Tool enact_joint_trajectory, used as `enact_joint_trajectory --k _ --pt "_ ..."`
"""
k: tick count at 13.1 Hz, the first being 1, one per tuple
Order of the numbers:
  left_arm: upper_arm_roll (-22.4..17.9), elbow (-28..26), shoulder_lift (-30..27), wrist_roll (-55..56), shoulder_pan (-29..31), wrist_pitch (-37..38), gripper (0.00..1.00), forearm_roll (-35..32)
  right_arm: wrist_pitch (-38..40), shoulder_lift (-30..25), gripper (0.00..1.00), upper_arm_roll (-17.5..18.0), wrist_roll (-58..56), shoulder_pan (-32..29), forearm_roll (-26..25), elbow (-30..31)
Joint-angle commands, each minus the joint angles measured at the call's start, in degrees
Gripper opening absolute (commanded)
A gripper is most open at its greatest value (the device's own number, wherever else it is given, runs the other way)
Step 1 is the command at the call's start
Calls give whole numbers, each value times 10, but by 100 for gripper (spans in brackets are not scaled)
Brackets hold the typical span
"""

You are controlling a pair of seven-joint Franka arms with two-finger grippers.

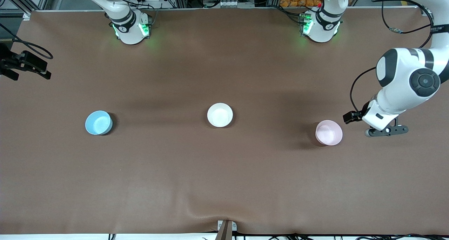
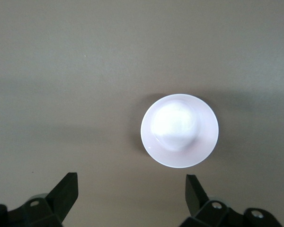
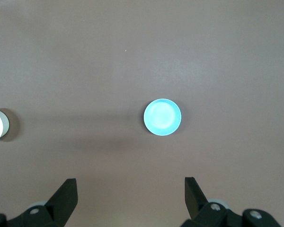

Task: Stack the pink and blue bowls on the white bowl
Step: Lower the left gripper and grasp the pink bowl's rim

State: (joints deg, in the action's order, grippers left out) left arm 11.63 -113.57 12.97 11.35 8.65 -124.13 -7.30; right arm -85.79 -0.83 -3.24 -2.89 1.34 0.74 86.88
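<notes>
I see both grippers open: left gripper [image 2: 131, 189] beside the pink bowl [image 1: 328, 132], right gripper [image 3: 130, 191] above the blue bowl [image 1: 98, 122].

The table [image 1: 224, 184] is covered in plain brown. On it sit a light sky-blue bowl [image 1: 98, 122], an off-white bowl [image 1: 220, 115] and a pale pink bowl [image 1: 328, 132]. The arms are white with black joints.

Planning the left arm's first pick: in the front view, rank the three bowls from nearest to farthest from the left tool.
1. Pink bowl: right beside the left tool, at the left arm's end of the table.
2. White bowl: mid-table.
3. Blue bowl: at the right arm's end.
</notes>
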Motion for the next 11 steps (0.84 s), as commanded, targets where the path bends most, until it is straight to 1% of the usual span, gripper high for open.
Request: enact_joint_trajectory --k 1,11 --pt "4 -1 18 -6 12 -19 100 -9 -2 -2 100 -4 2 7 -4 3" --pt "4 -1 42 -5 12 -42 100 -9 -1 -3 100 -4 2 7 -4 3"
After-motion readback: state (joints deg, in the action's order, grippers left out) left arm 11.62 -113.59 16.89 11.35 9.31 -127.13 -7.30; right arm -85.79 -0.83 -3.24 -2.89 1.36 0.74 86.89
